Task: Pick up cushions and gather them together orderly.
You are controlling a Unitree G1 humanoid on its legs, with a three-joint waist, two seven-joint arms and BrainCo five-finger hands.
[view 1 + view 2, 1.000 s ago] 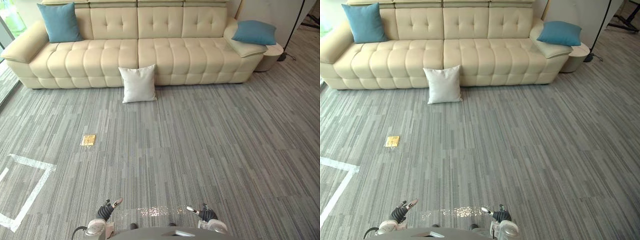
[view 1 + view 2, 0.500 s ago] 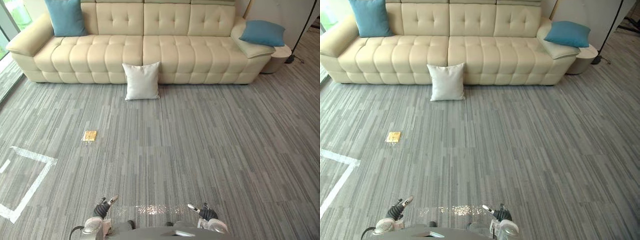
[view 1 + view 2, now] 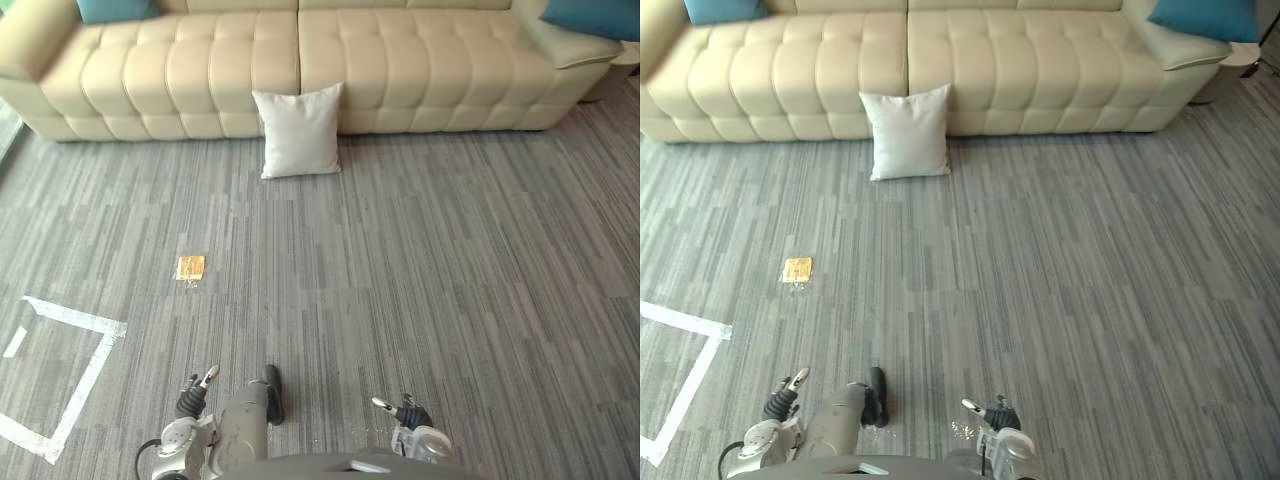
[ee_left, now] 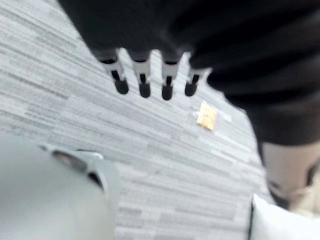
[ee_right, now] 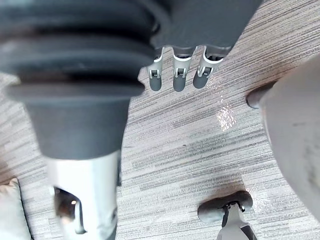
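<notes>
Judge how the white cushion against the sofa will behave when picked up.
The white cushion looks plump and soft, so it probably dents when squeezed and weighs little. It stands on edge against the sofa, so a nudge may topple it.

Loose fingers (image 4: 144, 89) above carpet (image 4: 165, 165); not cushion.

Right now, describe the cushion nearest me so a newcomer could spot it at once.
Look to the long cream sofa across the grey carpet. Against its front, near the middle, a white cushion stands propped on the floor. It alone is white and off the seat; the blue cushions sit up at the sofa's ends.
</notes>
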